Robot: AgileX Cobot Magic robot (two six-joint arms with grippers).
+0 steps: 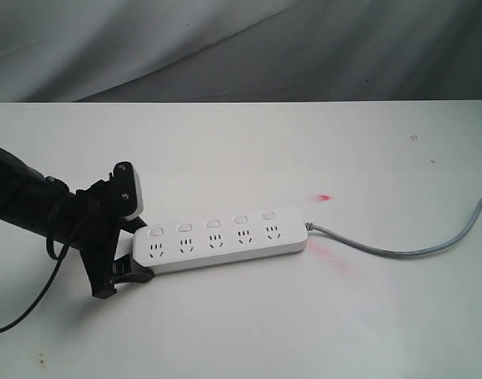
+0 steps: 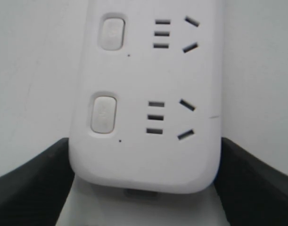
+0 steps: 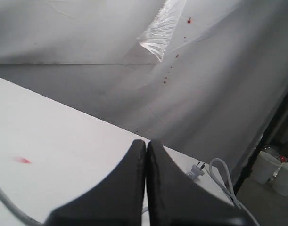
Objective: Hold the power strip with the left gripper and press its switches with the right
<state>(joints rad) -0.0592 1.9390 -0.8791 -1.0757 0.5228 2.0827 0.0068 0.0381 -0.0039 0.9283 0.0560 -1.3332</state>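
Observation:
The white power strip (image 1: 225, 241) lies flat on the white table (image 1: 241, 150), its grey cord (image 1: 406, 253) running off to the right. Its switches (image 1: 212, 225) sit in a row above the sockets; two switches (image 2: 104, 114) show in the left wrist view. My left gripper (image 1: 138, 251) is shut on the strip's left end. Both black fingers (image 2: 35, 183) press against the long sides of the power strip (image 2: 148, 84). My right gripper (image 3: 146, 143) is shut and empty, away from the strip and out of the exterior view.
Red marks (image 1: 323, 197) stain the table near the strip's cord end. The cord's plug (image 3: 196, 171) lies near the table's edge beyond my right gripper. A grey cloth backdrop (image 1: 241, 47) hangs behind the table. White buckets (image 3: 266, 167) stand on the floor.

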